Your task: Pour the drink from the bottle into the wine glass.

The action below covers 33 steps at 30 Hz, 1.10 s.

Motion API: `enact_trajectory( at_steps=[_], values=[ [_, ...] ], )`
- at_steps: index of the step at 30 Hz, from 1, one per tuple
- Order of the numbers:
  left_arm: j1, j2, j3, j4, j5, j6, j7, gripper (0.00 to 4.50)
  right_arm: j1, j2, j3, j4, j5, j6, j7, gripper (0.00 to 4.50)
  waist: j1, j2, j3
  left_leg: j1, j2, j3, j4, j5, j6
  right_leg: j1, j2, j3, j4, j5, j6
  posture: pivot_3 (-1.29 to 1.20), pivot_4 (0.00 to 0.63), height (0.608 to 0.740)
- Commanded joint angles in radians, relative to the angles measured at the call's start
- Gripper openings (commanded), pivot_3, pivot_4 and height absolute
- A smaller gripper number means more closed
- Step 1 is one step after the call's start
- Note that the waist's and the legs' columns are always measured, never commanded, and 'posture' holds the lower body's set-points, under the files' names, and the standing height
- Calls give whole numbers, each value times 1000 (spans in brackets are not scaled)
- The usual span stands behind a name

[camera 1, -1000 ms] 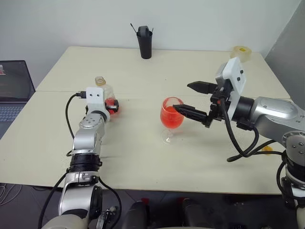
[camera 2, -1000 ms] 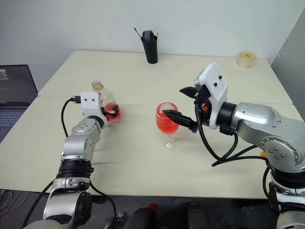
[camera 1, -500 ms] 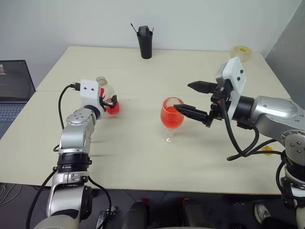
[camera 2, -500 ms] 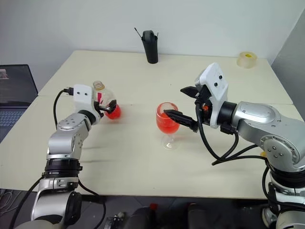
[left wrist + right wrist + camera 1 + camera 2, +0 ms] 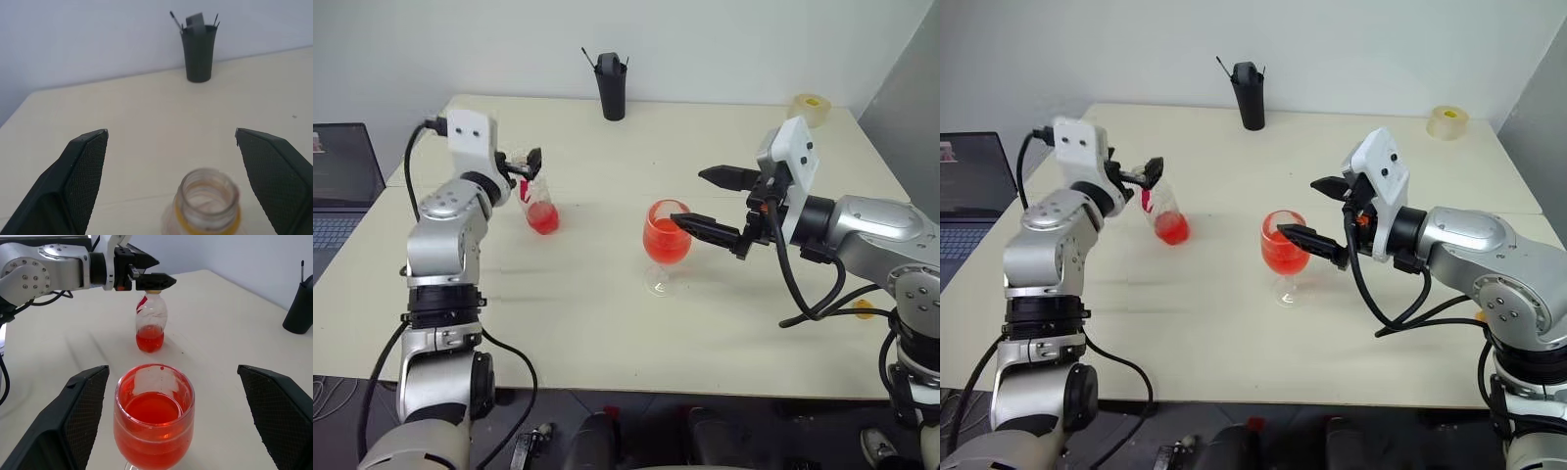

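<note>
Bottle [image 5: 540, 204] stands uncapped, about a third full, light, toward table's [image 5: 607, 333] left edge under spread left gripper [image 5: 171, 142]; brittle, top-heavy wine glass [image 5: 666, 243] mid-table below and beyond parted right gripper [image 5: 171, 377] fingers, best held by bowl.

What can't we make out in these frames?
- Bottle: its neck and mouth sit behind the left gripper in the head views.
- Wine glass: stem and foot cut off by the right wrist view's edge.
- Black holder: contents too small to identify.
- Laptop: cut off at the picture's edge.
</note>
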Motion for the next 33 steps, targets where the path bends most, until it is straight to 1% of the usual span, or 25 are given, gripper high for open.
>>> enact_trajectory(
  at_steps=[1, 4, 8, 12, 16, 18, 20, 23, 27, 33],
  values=[
    [-56, 30, 41, -35, -48, -1, -44, 4460, -14, 2, -12, -9, -13, -25, 11, 4500, 0, 0, 0, 0, 0, 0, 0, 0, 0, 0, 0, 0, 0, 0, 0, 0, 150, 740],
    [-92, 51, 71, -65, -166, 4, -187, 4460, -13, 0, -12, -9, -18, -24, 18, 4500, 0, 0, 0, 0, 0, 0, 0, 0, -1, 0, 0, 0, 0, 0, 0, 0, 150, 740],
    [-98, 94, 112, -108, -332, 34, -397, 4460, 4, -11, -28, -21, -17, -35, 42, 4500, -1, 0, 0, 0, 0, 0, 0, 1, -3, 0, 0, 0, -1, 0, 0, 0, 150, 740],
    [-92, 185, 123, -147, -511, 155, -621, 4460, 64, -62, -116, -57, 28, -100, 154, 4500, -1, 0, 0, 0, 0, 0, -1, 1, -2, 0, 1, 0, -2, 0, 0, 0, 150, 740],
    [-41, 303, 78, -171, -587, 217, -854, 4460, 159, -147, -196, -61, 52, -150, 286, 4500, -1, 1, 1, 0, 0, 0, -1, 0, 0, 1, 4, 0, -3, 0, 0, 0, 150, 740],
    [-14, 346, 55, -165, -594, 223, -943, 4460, 221, -197, -231, -43, 37, -184, 356, 4500, -1, 1, 1, 1, 1, 0, -1, -1, 1, 1, 5, 0, -2, 0, 0, 0, 150, 740],
    [24, 386, 22, -163, -565, 192, -1017, 4460, 286, -244, -265, -28, 21, -215, 422, 4500, 0, 1, 1, 1, 1, 0, -1, -1, 1, 2, 5, 0, -2, 0, 0, 0, 150, 740],
    [38, 408, 7, -148, -556, 182, -1060, 4460, 352, -285, -310, -13, 20, -246, 480, 4500, 0, 1, 1, 1, 1, 0, -1, -1, 1, 2, 5, 0, -3, 0, 0, 0, 150, 740],
    [52, 430, -2, -139, -544, 178, -1098, 4460, 407, -307, -353, 4, 22, -275, 517, 4500, -2, 1, 1, 1, 1, 0, -1, -1, 2, 2, 6, 0, -3, 0, 0, 0, 150, 740],
    [117, 478, -27, -128, -481, 124, -1148, 4460, 436, -321, -367, 32, 9, -305, 542, 4500, -1, 1, 1, 1, 2, 0, -1, -1, 2, 2, 6, 0, -3, 0, 0, 0, 150, 740]
  ],
)
